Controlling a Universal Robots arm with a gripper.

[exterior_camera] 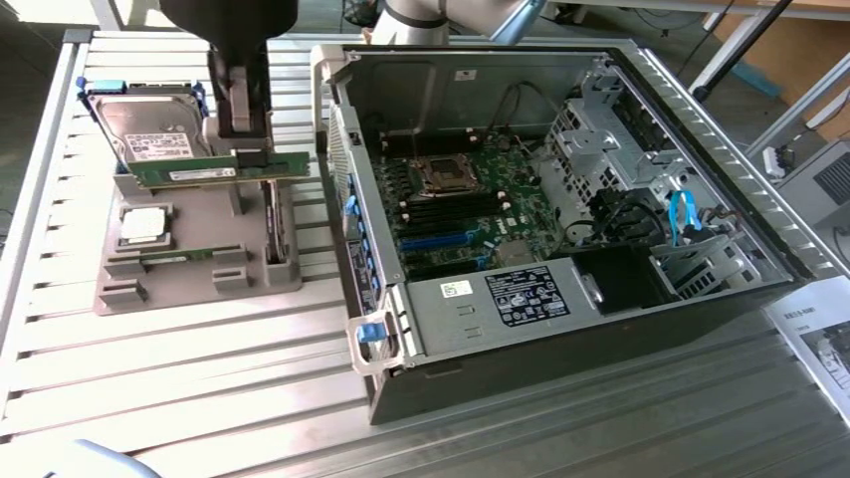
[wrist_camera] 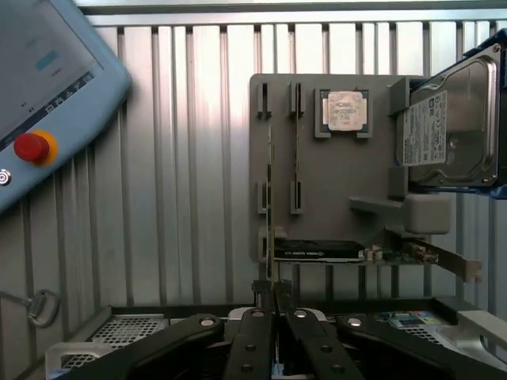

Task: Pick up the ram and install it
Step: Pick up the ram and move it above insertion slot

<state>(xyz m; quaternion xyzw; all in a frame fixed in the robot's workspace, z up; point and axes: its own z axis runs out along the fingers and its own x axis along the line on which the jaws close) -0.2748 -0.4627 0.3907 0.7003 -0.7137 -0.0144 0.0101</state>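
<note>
Ram gripped, not yet installed
Claw (exterior_camera: 247, 147) narrowly clamps the ram (exterior_camera: 179, 173) above its grey holder (exterior_camera: 186, 284), apart from the open computer case (exterior_camera: 598, 360).

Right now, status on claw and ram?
Claw shut on ram. Ram held over grey tray, not yet in case. Nothing seen between them.

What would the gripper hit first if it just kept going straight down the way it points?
Most likely the grey holder tray directly beneath it. The gripper is shut on the ram, so the ram's lower edge would touch the tray before the gripper itself. How much gap is left is hard to judge.
</note>
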